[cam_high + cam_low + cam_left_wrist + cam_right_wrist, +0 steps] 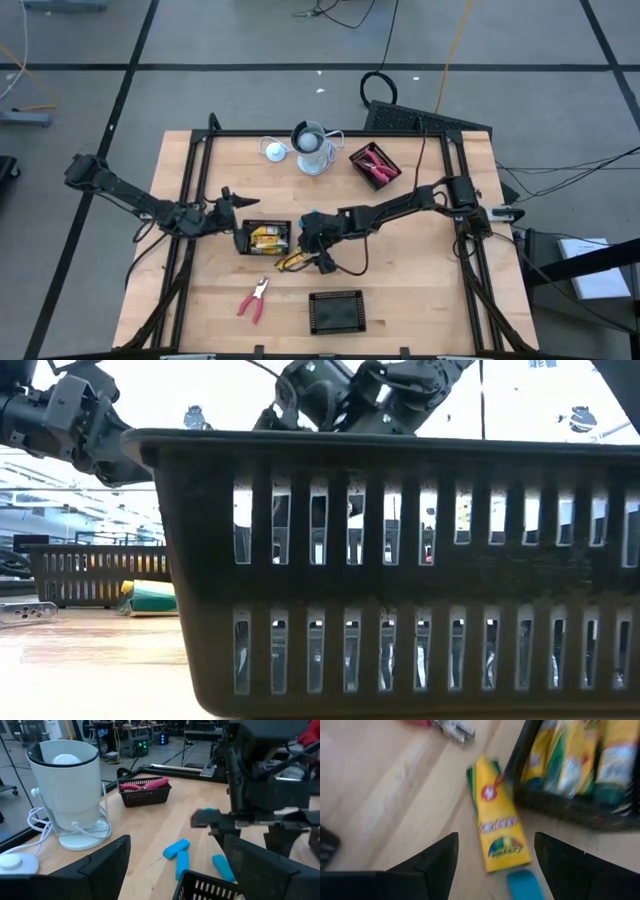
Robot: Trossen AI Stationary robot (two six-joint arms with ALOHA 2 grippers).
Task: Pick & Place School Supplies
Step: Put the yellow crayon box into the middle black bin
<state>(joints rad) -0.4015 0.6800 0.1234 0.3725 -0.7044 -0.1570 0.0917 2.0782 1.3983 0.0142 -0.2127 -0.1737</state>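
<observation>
The pale wooden surface (400, 280) fills the centre of the high view, and the step in hand looks like picking the stray yellow crayon box (498, 817) up and carrying it into the black mesh tray of yellow boxes (264, 238) at mid-frame. To do it well, the right gripper (318, 250) should come straight down, span the box across its narrow width, and close only once both fingers (427, 865) sit low beside it. It should also stay clear of the small light-blue oblong piece (524, 885), which lies just beside the box's near end and could be nudged or pinched along with it.

In the right wrist view the right gripper's fingers stand spread apart and grasp nothing. The box lies flat on the wood between their tips and a little beyond them, slightly slanted, its far end close to the tray's wall, though whether it touches I cannot tell.

The left gripper (228, 203) waits at centre-left of the high view, beside the tray, its fingers also released and empty.

Other supplies lie elsewhere: red-handled pliers (254, 298) in the lower centre, three more light-blue oblong pieces (178, 854) in the lower middle of the left wrist view, and a pale grey lamp (67, 790) at its left.
</observation>
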